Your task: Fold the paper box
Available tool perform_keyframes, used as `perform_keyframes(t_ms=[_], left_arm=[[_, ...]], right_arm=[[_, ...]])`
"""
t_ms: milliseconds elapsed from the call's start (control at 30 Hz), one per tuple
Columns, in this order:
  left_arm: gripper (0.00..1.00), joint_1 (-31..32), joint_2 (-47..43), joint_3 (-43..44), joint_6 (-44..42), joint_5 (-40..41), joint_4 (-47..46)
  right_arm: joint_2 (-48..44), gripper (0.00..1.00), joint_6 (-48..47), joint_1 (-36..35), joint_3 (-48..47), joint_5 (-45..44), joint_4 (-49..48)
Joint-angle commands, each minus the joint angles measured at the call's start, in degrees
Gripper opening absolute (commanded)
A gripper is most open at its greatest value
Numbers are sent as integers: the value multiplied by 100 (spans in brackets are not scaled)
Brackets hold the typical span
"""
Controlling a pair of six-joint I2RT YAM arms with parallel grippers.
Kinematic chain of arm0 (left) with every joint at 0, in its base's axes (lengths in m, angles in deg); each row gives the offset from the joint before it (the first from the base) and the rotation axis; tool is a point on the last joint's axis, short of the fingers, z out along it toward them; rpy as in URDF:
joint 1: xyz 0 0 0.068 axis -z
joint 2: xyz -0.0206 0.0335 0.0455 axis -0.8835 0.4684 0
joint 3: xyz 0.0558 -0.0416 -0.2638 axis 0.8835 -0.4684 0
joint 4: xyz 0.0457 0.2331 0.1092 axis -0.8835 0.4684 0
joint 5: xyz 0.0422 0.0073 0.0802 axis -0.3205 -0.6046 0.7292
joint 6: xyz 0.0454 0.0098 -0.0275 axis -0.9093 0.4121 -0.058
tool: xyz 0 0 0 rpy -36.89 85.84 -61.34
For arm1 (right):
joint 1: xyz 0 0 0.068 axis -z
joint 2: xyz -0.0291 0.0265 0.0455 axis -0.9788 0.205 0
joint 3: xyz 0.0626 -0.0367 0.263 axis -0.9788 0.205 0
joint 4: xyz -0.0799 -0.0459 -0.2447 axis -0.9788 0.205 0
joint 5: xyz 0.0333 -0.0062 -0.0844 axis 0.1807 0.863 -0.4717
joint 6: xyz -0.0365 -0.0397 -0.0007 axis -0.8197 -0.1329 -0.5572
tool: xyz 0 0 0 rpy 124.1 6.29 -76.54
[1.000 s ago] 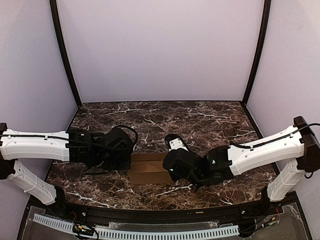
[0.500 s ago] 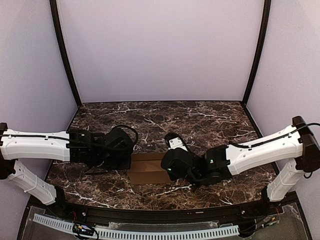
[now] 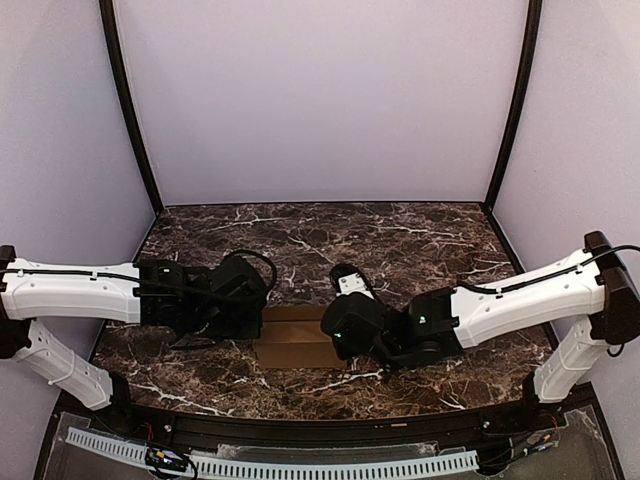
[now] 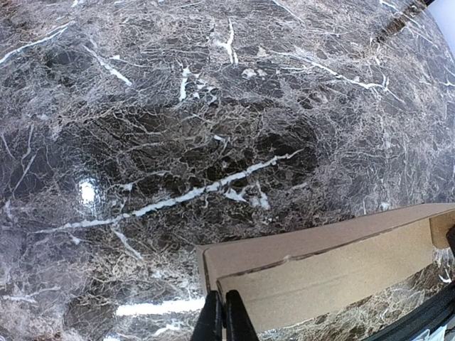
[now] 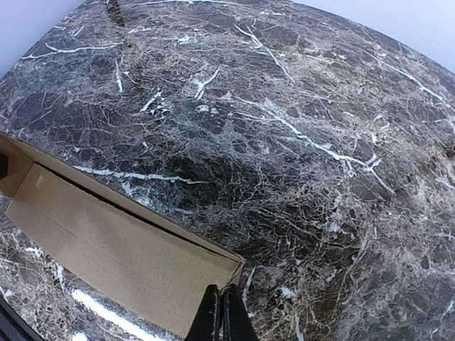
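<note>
Plain paper box [image 3: 295,338] between closed left gripper [image 4: 219,317] and closed right gripper [image 5: 219,312].

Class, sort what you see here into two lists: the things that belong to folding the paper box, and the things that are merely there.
Belong to the job:
- paper box, sides raised, between the arms
- left gripper, shut at the box's edge
- right gripper, shut at the box's corner

Merely there:
- marble table
- lilac walls
- white slotted strip along the near edge
</note>
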Motion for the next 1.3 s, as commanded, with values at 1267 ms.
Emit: perform_keyframes(t_ms=[1267], left_arm=[[1, 352, 230, -77, -294, -425, -947]], right_arm=[[-326, 0, 46, 492, 121, 1690, -746]])
